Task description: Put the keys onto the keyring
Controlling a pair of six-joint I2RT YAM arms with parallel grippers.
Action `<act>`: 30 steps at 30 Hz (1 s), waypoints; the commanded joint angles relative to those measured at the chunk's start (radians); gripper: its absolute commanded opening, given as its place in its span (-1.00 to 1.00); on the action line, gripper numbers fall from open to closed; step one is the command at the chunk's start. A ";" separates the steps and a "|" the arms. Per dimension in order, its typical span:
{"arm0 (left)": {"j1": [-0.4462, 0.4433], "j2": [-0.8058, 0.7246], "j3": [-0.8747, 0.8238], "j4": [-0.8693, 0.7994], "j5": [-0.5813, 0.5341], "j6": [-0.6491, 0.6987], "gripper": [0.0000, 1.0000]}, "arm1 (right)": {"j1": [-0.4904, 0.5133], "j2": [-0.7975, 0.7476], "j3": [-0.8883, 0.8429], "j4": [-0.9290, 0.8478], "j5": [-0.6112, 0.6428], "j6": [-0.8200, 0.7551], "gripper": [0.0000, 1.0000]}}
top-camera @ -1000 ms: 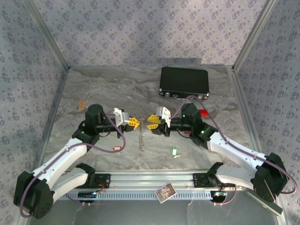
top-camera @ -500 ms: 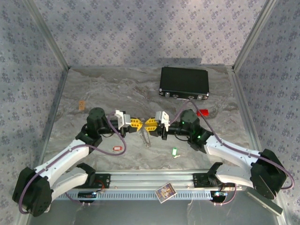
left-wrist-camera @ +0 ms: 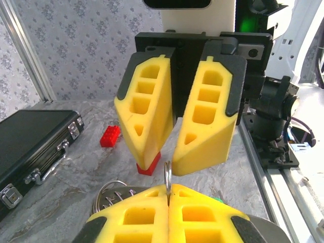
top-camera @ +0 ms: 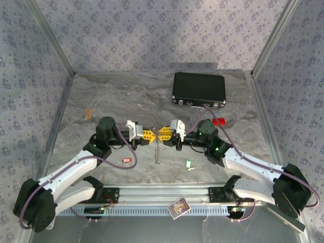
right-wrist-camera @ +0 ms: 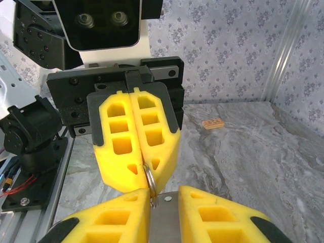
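My left gripper [top-camera: 150, 135] is shut on the top of the keyring [top-camera: 157, 150], whose thin silvery loop hangs down over the table. In the left wrist view the keyring [left-wrist-camera: 168, 175] stands edge-on out of the shut left gripper [left-wrist-camera: 168, 192]. My right gripper [top-camera: 161, 134] faces it tip to tip, jaws a little apart. In the right wrist view the keyring [right-wrist-camera: 150, 178] rests against the left finger of the open right gripper [right-wrist-camera: 165, 194]. The red key [top-camera: 126, 160] lies on the table at lower left. The green and white key [top-camera: 188, 164] lies at lower right.
A black case [top-camera: 198, 88] sits at the back right. A red brick [top-camera: 218, 121] lies behind the right arm, and a small tan block [top-camera: 88, 113] lies at the far left. The metal rail [top-camera: 152, 195] with a card [top-camera: 178, 206] runs along the near edge.
The right gripper's jaws have narrowed and it has stayed close to the ring. The left gripper has shifted slightly right, carrying the keyring with it.
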 commanded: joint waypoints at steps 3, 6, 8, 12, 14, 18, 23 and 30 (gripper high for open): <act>-0.012 0.002 0.051 -0.004 0.052 0.026 -1.00 | 0.011 0.024 0.046 -0.003 -0.026 -0.010 -0.65; -0.014 -0.001 0.054 -0.007 0.056 0.026 -1.00 | 0.015 0.032 0.051 -0.003 -0.033 -0.010 -0.73; -0.016 -0.002 0.054 -0.006 0.055 0.025 -1.00 | 0.017 0.035 0.052 -0.007 -0.034 -0.010 -0.78; -0.018 -0.004 0.058 -0.008 0.054 0.026 -1.00 | 0.017 0.040 0.061 -0.026 -0.040 -0.018 -1.00; -0.019 -0.010 0.061 -0.024 0.038 0.032 -0.97 | 0.016 0.035 0.069 -0.059 -0.035 -0.034 -1.00; -0.019 -0.043 0.084 -0.164 -0.060 0.101 -0.41 | 0.016 0.013 0.123 -0.235 0.014 -0.124 -1.00; -0.020 -0.085 0.129 -0.389 -0.167 0.199 -0.36 | 0.018 0.010 0.238 -0.505 0.067 -0.250 -1.00; -0.018 -0.074 0.181 -0.497 -0.183 0.251 -0.44 | 0.038 0.071 0.444 -0.837 0.112 -0.388 -1.00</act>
